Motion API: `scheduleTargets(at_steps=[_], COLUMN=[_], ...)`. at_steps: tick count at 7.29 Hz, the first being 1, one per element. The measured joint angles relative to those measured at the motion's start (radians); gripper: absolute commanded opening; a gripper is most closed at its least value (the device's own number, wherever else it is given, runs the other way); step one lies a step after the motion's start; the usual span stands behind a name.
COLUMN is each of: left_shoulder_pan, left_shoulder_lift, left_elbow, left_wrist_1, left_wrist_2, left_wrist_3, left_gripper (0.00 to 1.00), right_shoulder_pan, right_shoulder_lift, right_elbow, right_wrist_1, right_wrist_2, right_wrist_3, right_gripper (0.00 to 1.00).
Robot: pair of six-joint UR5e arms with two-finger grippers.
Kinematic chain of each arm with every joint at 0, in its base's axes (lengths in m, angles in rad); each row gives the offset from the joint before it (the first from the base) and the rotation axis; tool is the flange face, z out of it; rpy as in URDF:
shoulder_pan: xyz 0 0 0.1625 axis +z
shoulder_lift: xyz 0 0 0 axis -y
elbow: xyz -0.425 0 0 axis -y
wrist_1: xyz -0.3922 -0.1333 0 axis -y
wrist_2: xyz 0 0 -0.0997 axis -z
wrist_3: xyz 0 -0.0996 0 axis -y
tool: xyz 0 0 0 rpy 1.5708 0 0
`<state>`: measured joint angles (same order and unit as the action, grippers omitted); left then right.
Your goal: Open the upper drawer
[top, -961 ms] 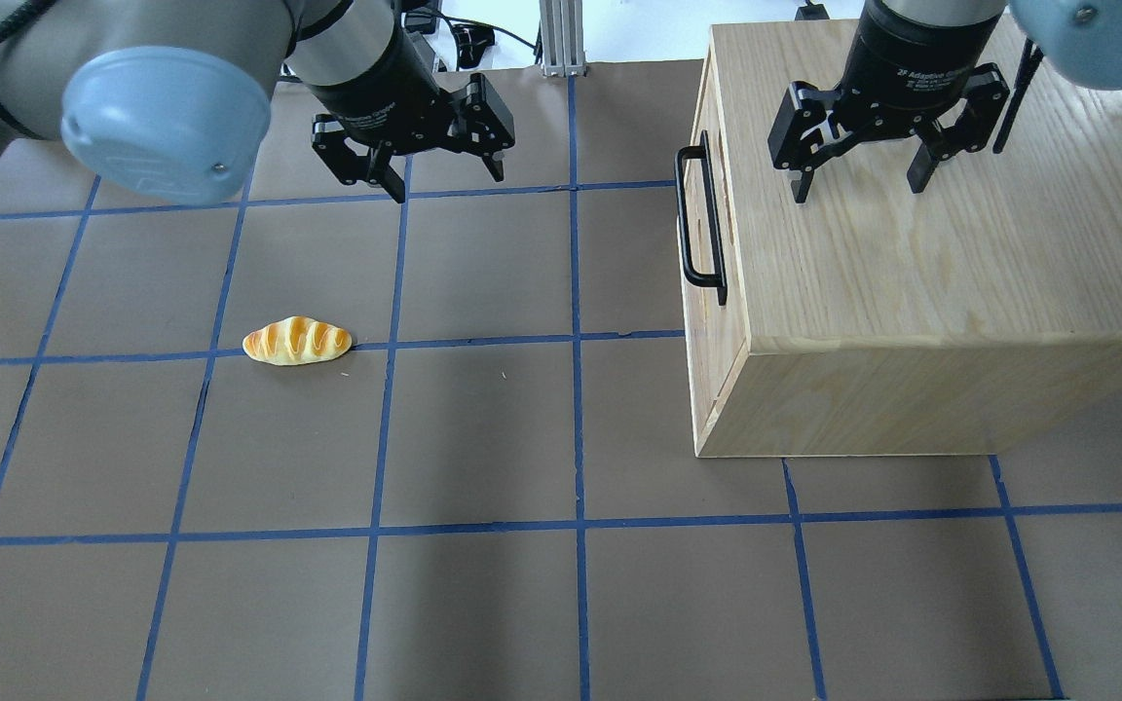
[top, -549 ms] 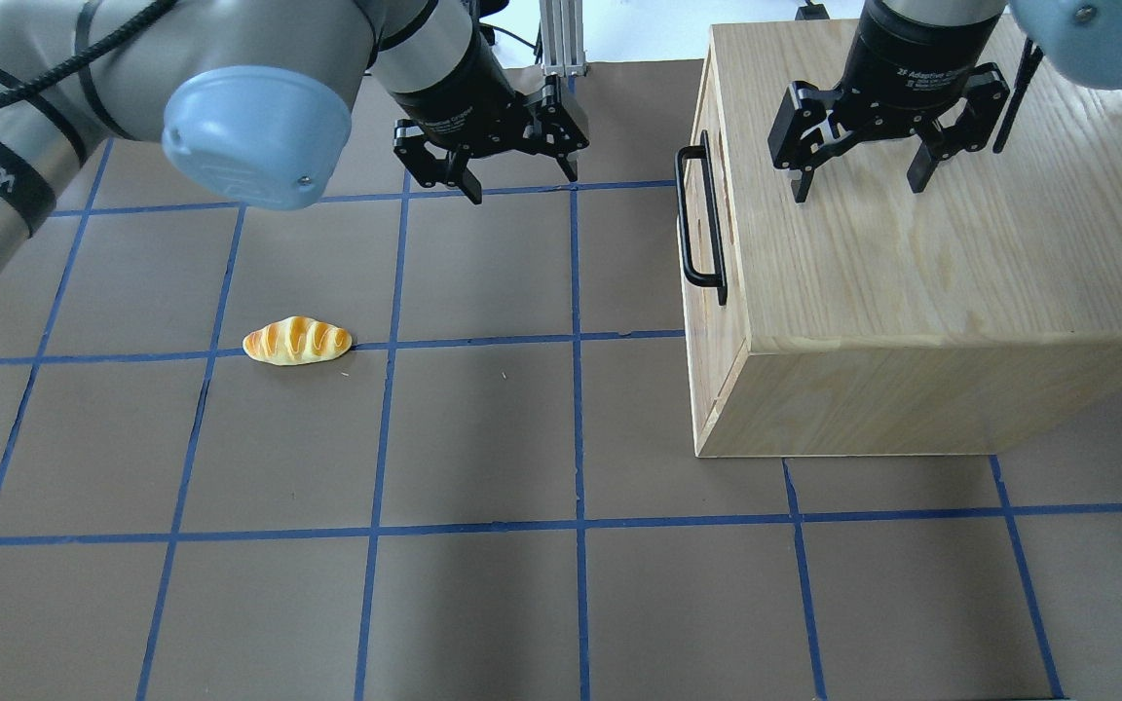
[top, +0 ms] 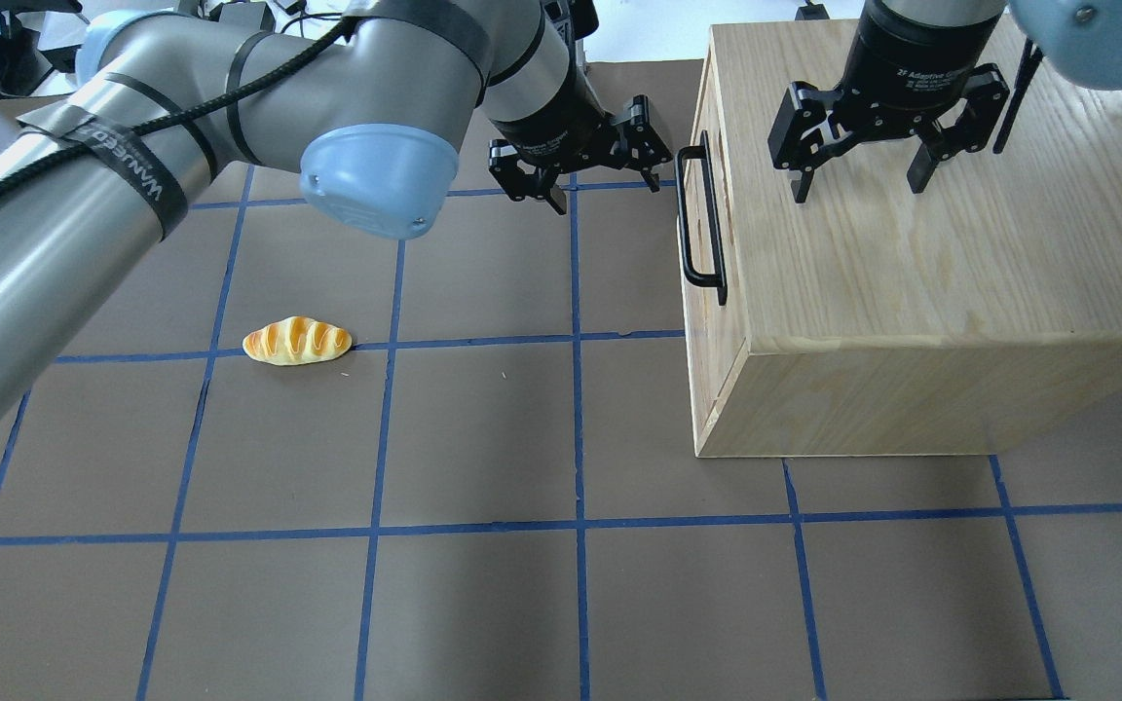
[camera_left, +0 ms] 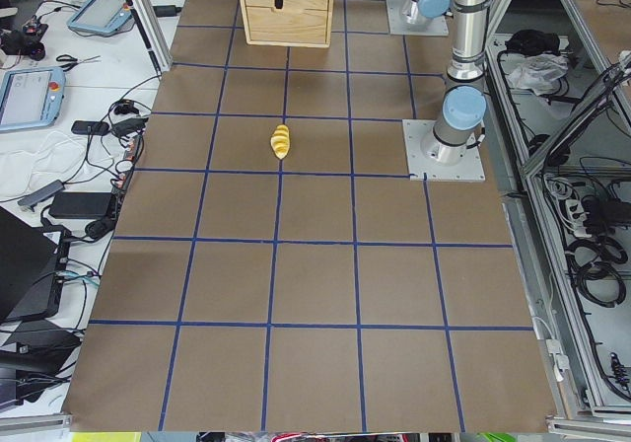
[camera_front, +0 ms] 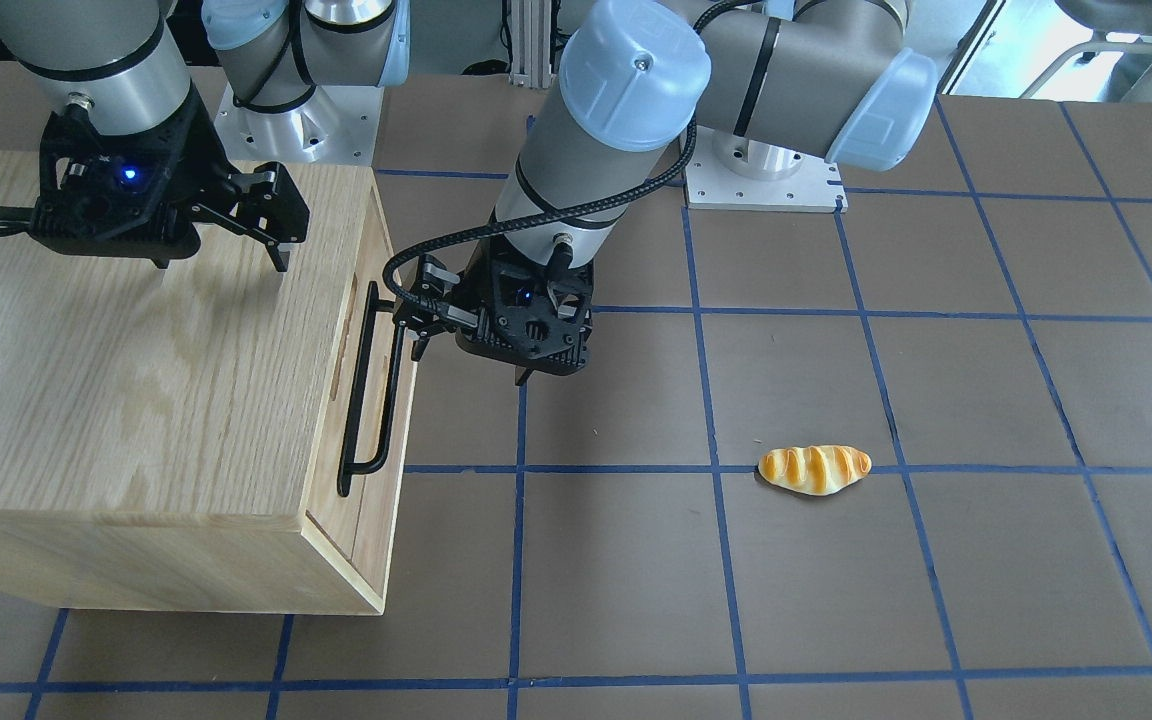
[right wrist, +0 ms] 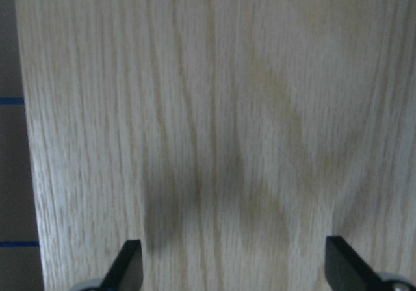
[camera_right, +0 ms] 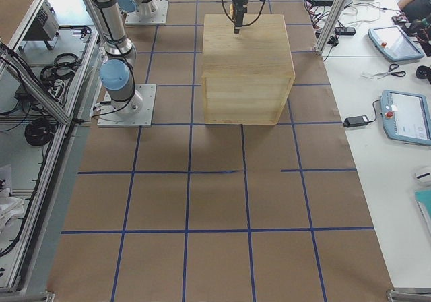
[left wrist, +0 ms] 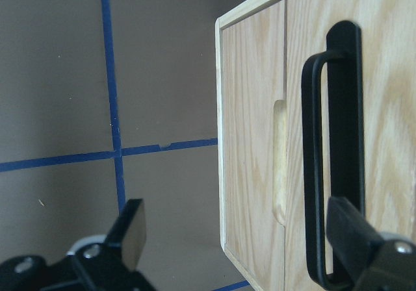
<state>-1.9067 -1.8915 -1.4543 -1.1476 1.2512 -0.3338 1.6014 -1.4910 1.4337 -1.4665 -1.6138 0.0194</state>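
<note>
The upper drawer [left wrist: 383, 109] is shut, flush in the front of the oak cabinet [top: 912, 292]. Its long black bar handle [top: 700, 219] and oblong slot [left wrist: 279, 161] face the table's middle. The drawer front also shows in the front-facing view [camera_front: 328, 510], with the handle [camera_front: 373, 390]. My left gripper [top: 608, 193] is open and empty, just beside the handle's far end without touching it; it also shows in the front-facing view [camera_front: 469, 365] and the left wrist view [left wrist: 240, 239]. My right gripper [top: 858, 190] is open and empty just above the cabinet top [right wrist: 214, 109].
A toy bread roll [top: 297, 341] lies on the brown mat to the left of the cabinet; it also shows in the front-facing view [camera_front: 814, 469]. Blue tape lines grid the mat. The robot bases stand at the table's back edge [camera_front: 761, 180].
My left arm has moved a short way right over the mat, bringing its open gripper up close to the drawer handle. The right gripper, cabinet and bread roll have not moved.
</note>
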Motion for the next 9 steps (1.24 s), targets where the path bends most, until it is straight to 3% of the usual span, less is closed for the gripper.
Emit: scheduleTargets(at_steps=[9], left_shoulder_pan=[-0.050], left_shoulder_lift=[-0.074], left_elbow=[0.000], left_wrist_1=[0.060], left_wrist_2=[0.000], left_wrist_3=[-0.054], left_gripper=[1.00], right_shoulder_pan=[0.000], right_shoulder_lift=[0.000], right_elbow=[0.000], right_wrist_1=[0.000], right_wrist_2=[0.000], right_wrist_3=[0.000], right_gripper=[1.00])
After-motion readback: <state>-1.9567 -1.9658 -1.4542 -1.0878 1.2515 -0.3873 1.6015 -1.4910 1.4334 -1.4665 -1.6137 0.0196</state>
